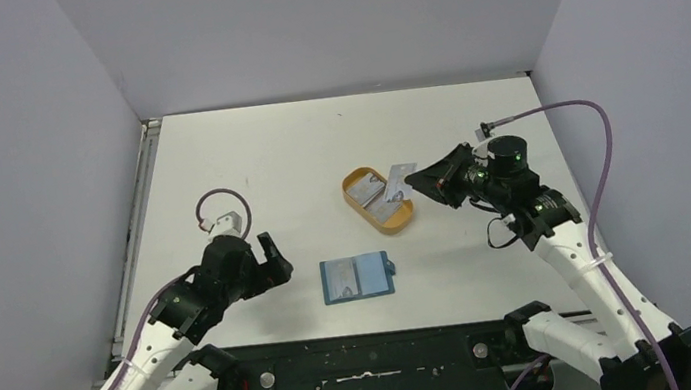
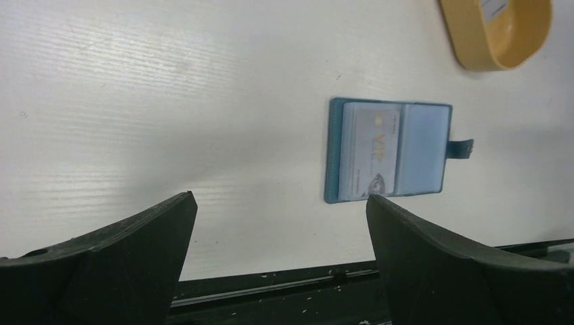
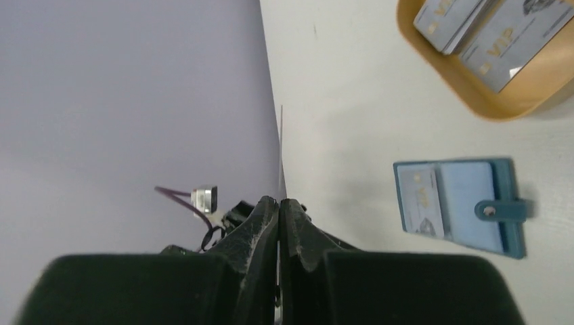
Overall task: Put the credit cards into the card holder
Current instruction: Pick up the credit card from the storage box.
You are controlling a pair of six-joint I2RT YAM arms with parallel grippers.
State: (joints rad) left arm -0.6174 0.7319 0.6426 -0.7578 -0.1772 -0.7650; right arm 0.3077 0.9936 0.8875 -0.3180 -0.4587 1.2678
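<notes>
The wallet lies open and flat on the table, close to the near edge and about midway between the arms. Its snap tab sticks out to the right. One card sits in its left clear pocket, and the right pocket looks empty from here. Laid open like this, both pockets face up where a card can be slid in.

Just beyond the wallet and slightly right is the orange tray, with a few more cards lying loosely overlapped inside.

The right gripper is at the tray's right end, its fingers pressed together on a single card. In the wrist view this held card shows only as a thin line, edge on, rising from between the tips. Pinching it near one end leaves most of its length free, which I'd say is what the pocket mouth calls for.

The left gripper hangs just left of the wallet, fingers spread wide with nothing between them, pointed toward it. My guess is it waits there to steady the wallet, since a light wallet could skid when a card is pushed in. The card in the right gripper has yet to travel nearer and leftward to the wallet.
</notes>
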